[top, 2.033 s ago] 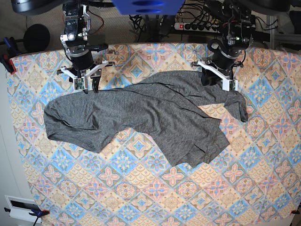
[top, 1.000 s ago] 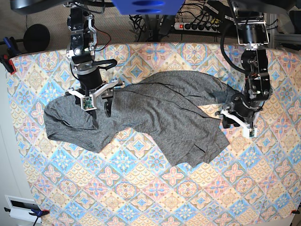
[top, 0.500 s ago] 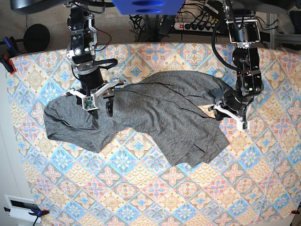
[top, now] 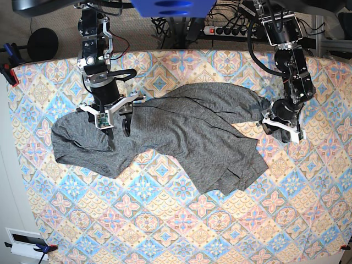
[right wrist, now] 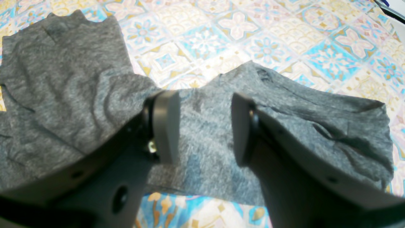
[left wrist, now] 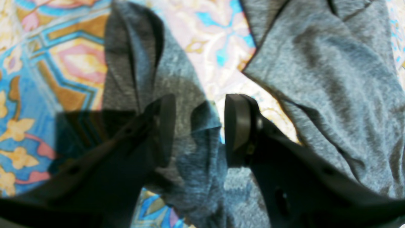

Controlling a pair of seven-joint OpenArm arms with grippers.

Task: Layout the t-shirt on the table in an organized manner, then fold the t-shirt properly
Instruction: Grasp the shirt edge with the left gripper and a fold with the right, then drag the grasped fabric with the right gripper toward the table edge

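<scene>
At centre frame I find the t-shirt (top: 181,137) crumpled on the table (top: 165,220): layout stage. Left gripper (left wrist: 199,126) and right gripper (right wrist: 204,126) both gape, seemingly empty; next, pinch and spread.

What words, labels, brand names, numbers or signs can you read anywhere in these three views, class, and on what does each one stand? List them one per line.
None can be read.
The t-shirt is plain grey, with no print or visible tag.
The table cloth shows only tile patterns, no lettering.
The small green boards on the right gripper and left gripper are too small to read.
The white box at the lower corner shows no legible marking.
</scene>
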